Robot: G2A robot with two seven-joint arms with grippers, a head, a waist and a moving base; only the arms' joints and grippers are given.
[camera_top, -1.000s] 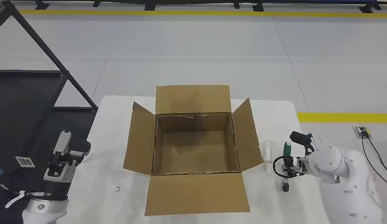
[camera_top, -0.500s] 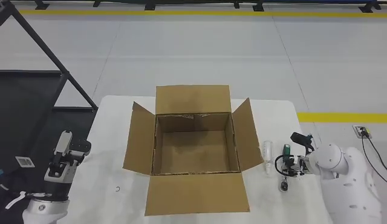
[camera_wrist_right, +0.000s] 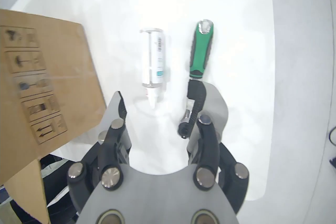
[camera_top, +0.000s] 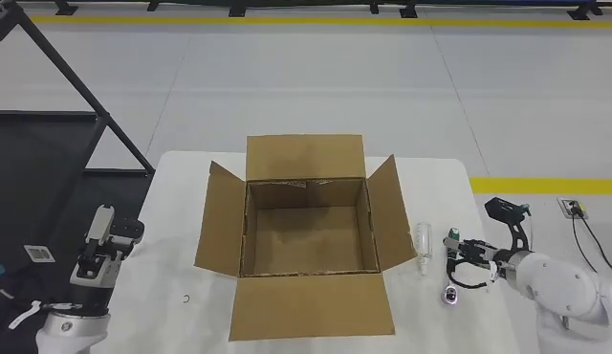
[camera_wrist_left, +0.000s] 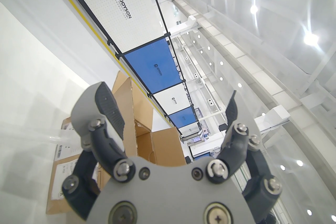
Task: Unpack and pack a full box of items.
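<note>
An open cardboard box [camera_top: 306,241] stands mid-table with all flaps spread and a bare bottom. To its right lie a clear bottle [camera_top: 422,247] [camera_wrist_right: 153,62] and a green-handled ratchet tool [camera_top: 449,276] [camera_wrist_right: 200,51], side by side on the white table. My right gripper [camera_top: 470,258] [camera_wrist_right: 157,96] hovers open just above them, one finger over the tool's metal head, holding nothing. My left gripper [camera_wrist_left: 168,99] is open and empty by the table's left edge, tilted upward, with the box beyond it.
The white table [camera_top: 172,258] has free surface left of the box, apart from a tiny dark ring [camera_top: 185,299]. The box's right flap [camera_wrist_right: 39,83] sits close beside my right gripper. The table's right edge [camera_top: 483,287] is just beyond the tool.
My right arm has risen off the green-handled tool, which stays lying on the table. The left arm has not moved.
</note>
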